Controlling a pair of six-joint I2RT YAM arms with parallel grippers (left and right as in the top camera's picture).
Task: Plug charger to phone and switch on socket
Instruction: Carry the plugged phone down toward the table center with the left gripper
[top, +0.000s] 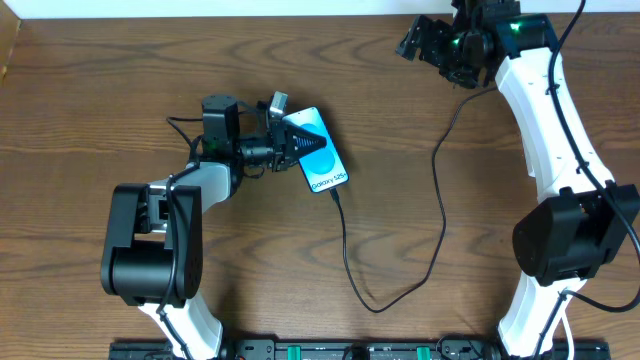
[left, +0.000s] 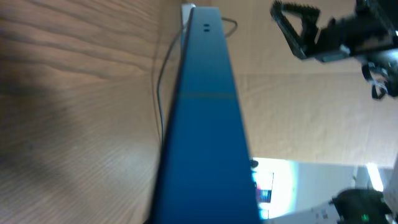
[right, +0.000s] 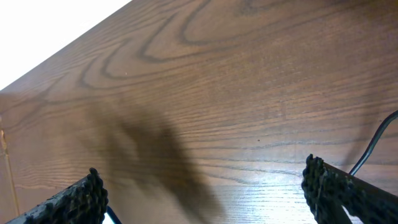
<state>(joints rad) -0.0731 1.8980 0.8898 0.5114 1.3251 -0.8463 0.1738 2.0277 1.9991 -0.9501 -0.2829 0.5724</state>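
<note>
Looking first at where the charger (top: 345, 250) ends: in the overhead view its tip sits against the lower short end of the phone (top: 325, 165). My guess is it's already in, tho the joint is too small to be sure. Phone's long axis runs diagonal, top end toward the L arm, plug end toward the near right. From there the cable drops toward the arm bases, loops, then climbs to the far-right part of the table (top: 80, 100) and ends up beneath the R gripper (top: 432, 48).

L gripper (top: 296, 143) is pinching the phone across its upper half, jaws pressed onto it. L wrist cam shows the phone (left: 202, 137) edge-on, running straight away from the lens, w/ the cable (left: 160, 81) trailing off its far end. L arm is folded short, forearm reaching right at mid-table.

R gripper jaws are spread wide w/ nothing between them. R wrist cam shows both fingertips (right: 81, 199) at the bottom corners over bare wood, plus a bit of cable at the right edge. R arm is stretched long to the far edge, wrist turned left.

Socket: can't find it in any view, prob hidden under the R wrist or off-frame. My read is that the switch is what's left, and it's the R arm's job: the cable leads to its side and its jaws are free, while the L arm is well apart and busy. Which way the switch lies from the R jaws, I can't tell.
</note>
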